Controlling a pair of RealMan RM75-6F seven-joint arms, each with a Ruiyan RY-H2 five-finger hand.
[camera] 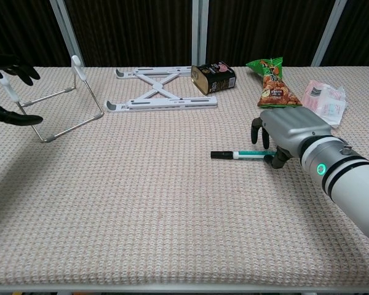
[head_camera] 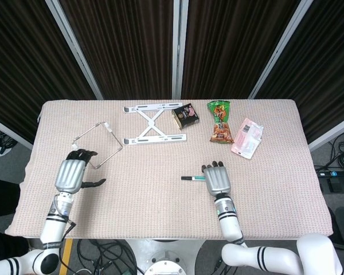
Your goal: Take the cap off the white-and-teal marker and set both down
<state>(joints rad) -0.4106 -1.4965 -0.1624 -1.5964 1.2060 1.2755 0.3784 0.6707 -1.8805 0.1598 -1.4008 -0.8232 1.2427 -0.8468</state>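
A: Two hands in view, op. Your right hand sits low over the table, palm down, right on top of the tail end of the white-and-teal marker. In the chest view your fingers curl down on the far side of the barrel and the thumb comes down on the near side.

B: So am I clamped on it or not?

A: Can't tell. Fingers and thumb straddle the barrel, close to it, but contact isn't clear in either view. Marker lies flat on the cloth, roughly mid-table, a bit right of centre. Black cap on its left end, clear of your hand.

B: And my left hand?

A: Left hand is well away, near the table's left edge, just beside the wire stand. Fingers spread, thumb out to the side, nothing in it. Chest view only catches the dark fingertips at the left border.

B: What else is on the table w/ me?

A: Back row, left to right: white folding laptop stand, small dark tin lying next to it, green snack bag, then a pink-and-white packet touching or nearly touching the bag's right side. All well apart from the marker, nearer the curtain.
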